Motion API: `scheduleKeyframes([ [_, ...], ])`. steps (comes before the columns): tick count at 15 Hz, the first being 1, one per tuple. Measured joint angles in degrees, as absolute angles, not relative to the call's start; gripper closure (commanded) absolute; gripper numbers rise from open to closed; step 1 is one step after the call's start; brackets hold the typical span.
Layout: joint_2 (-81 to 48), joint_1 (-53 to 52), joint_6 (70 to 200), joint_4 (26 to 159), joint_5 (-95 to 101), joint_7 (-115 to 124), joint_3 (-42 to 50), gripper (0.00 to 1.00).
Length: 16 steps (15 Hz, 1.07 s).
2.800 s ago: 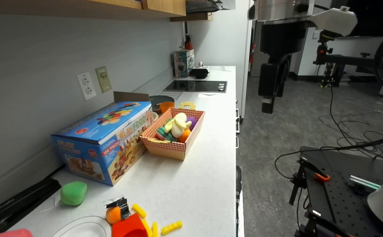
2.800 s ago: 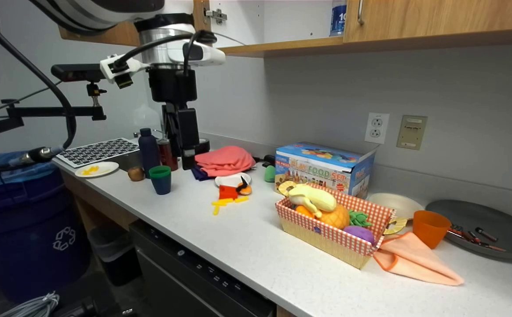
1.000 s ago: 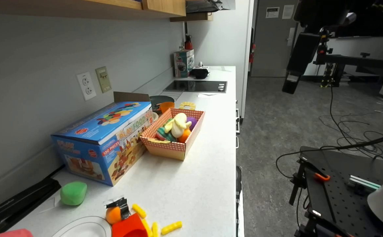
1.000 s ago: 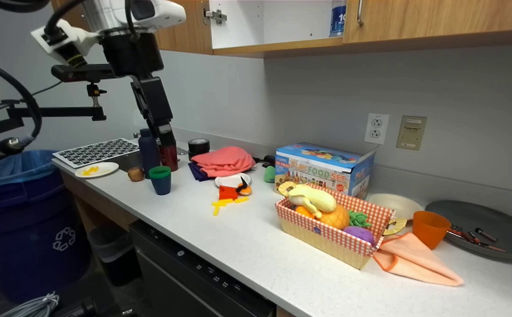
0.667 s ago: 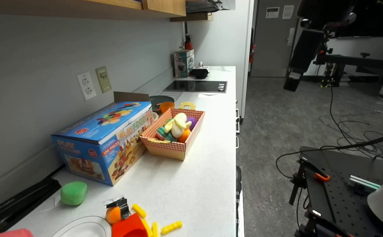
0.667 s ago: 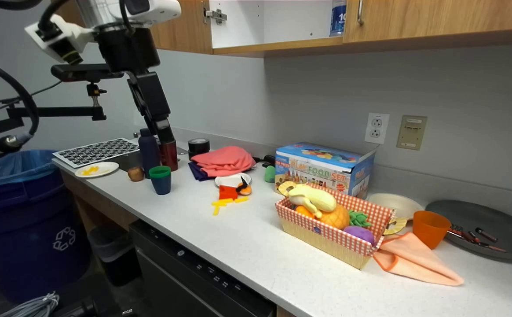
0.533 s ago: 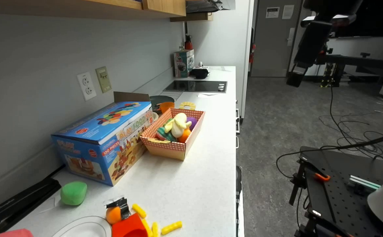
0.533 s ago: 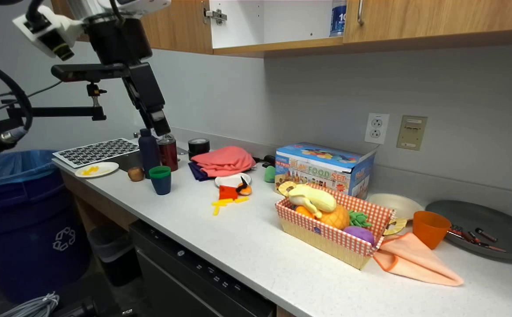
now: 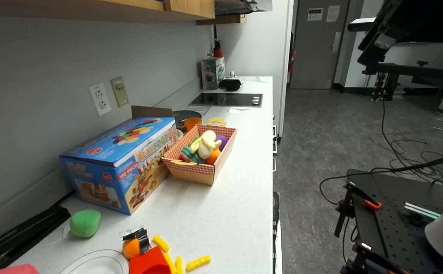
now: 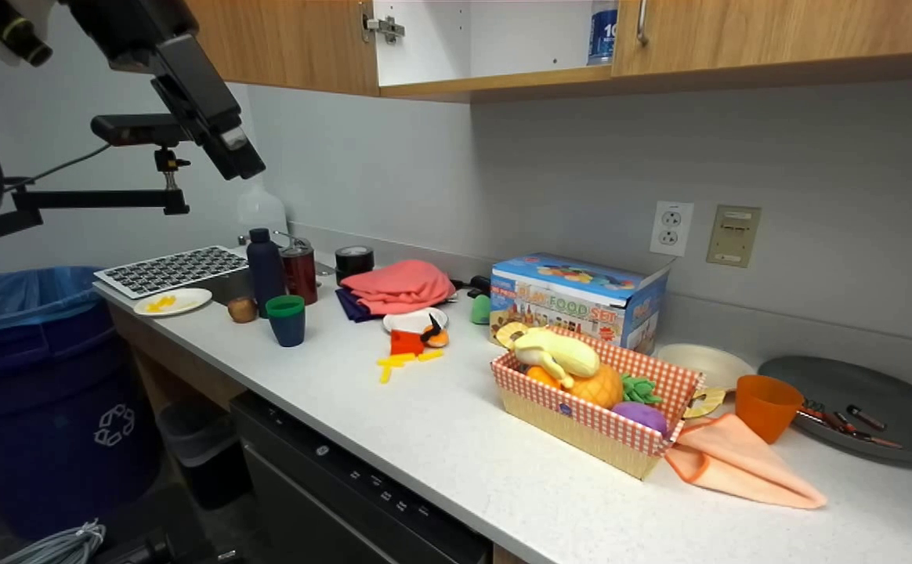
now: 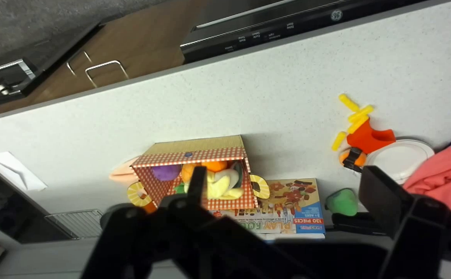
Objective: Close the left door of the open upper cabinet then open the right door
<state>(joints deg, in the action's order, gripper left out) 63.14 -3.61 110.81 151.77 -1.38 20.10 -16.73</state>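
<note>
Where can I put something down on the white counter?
Bare counter lies between the red-checked basket and the yellow sticks, and between that basket and the front edge. It's crowded at the basket's other end (peach cloth, orange cup, dark dish) and behind it, by the play food box.

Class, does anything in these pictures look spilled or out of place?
Yes. Yellow sticks lie loose on the countertop by a red holder, which appears to lie on its side, so they look spilled. The left door of the upper cabinet also stands open.
</note>
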Motion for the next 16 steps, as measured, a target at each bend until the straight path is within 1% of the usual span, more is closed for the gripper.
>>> scheduleKeyframes([
  [16, 62.34, -3.58, 110.79, 151.78, -1.38, 20.10, -16.69, 0.00],
])
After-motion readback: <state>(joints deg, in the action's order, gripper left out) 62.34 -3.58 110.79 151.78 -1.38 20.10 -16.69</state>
